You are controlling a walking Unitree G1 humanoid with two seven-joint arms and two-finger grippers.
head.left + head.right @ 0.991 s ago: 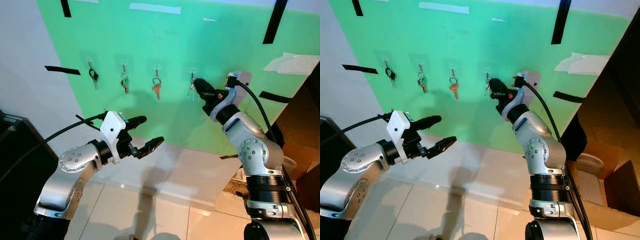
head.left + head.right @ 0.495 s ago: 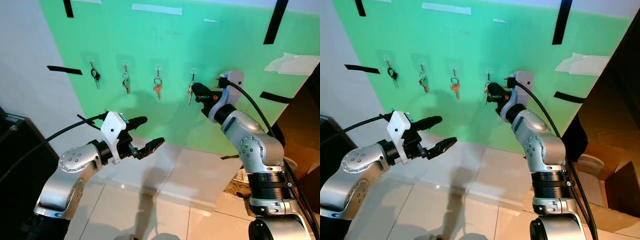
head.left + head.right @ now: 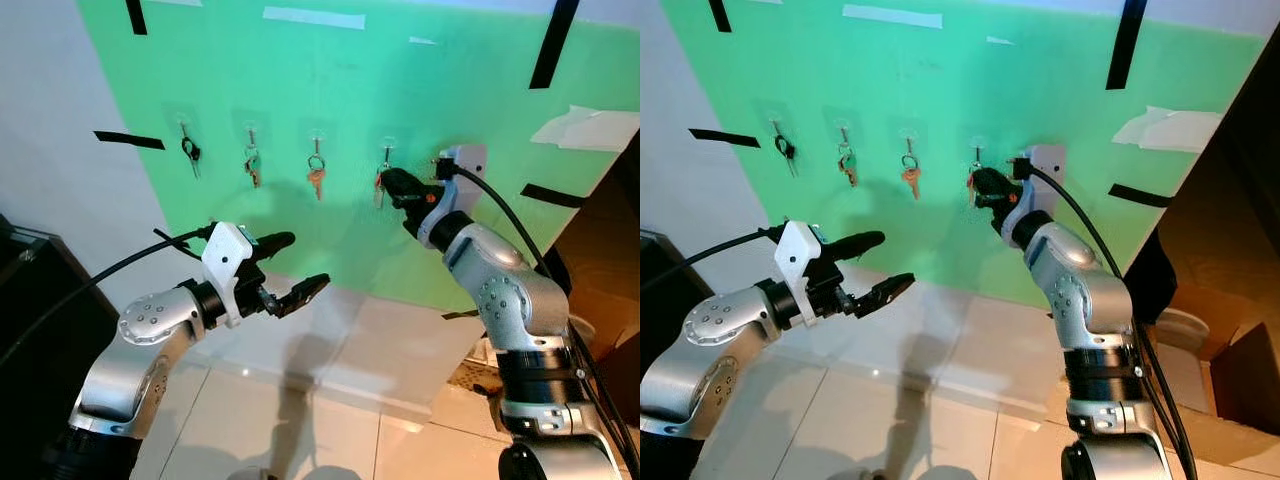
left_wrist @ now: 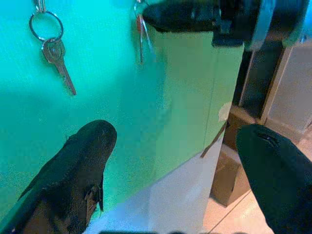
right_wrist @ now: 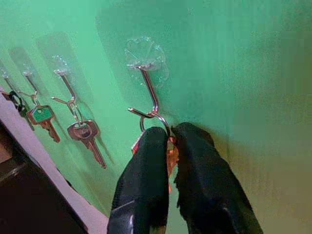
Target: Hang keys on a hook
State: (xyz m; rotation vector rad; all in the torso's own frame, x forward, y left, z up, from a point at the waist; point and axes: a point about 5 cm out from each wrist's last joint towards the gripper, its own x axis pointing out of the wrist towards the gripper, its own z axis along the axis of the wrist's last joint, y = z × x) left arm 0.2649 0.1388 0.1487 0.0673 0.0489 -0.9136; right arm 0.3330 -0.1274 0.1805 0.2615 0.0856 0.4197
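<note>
1. While the right gripper (image 5: 168, 141) reaches up to the green board (image 3: 330, 90), its two black fingers pinch the keys (image 5: 169, 153) just below the rightmost hook (image 5: 148, 95).
2. The key ring appears looped over that hook's upturned tip, touching it; whether it is fully seated I cannot tell.
3. Left of this hook, three other hooks carry the orange key (image 3: 314, 180), a green-tagged bunch (image 3: 249, 166) and a dark fob (image 3: 188, 152).
4. The left gripper (image 3: 290, 268) hovers well below the hooks, its fingers spread and holding nothing.
5. Risk, as I judge it: letting go early could let the ring slide off the short tip and drop; pulling sideways might peel the clear adhesive pad off the board.
</note>
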